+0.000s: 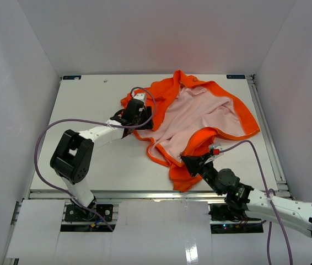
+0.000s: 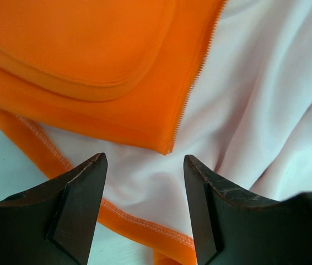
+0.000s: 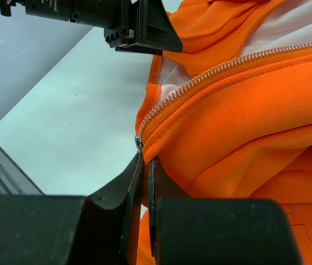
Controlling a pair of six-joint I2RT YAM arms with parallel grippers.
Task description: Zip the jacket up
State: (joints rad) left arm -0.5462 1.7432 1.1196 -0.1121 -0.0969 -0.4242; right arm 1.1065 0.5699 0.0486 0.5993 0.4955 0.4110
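The orange jacket (image 1: 238,113) lies open on the table with its pale pink lining (image 1: 200,110) up. My left gripper (image 1: 142,117) hovers at the jacket's left edge. In the left wrist view it (image 2: 145,160) is open, just above the lining, with an orange hem (image 2: 145,223) below and the corner of a zipper edge (image 2: 170,148) just ahead. My right gripper (image 1: 189,160) is at the jacket's near hem. In the right wrist view it (image 3: 146,159) is shut on the orange edge right below the zipper's metal end (image 3: 138,142). The zipper teeth (image 3: 227,63) run up and right.
The white table (image 1: 90,165) is boxed in by white walls on three sides. A metal rail (image 1: 270,143) runs along its right edge. Purple cables (image 1: 40,149) loop off both arms. The left arm's gripper body (image 3: 139,27) shows at the top of the right wrist view.
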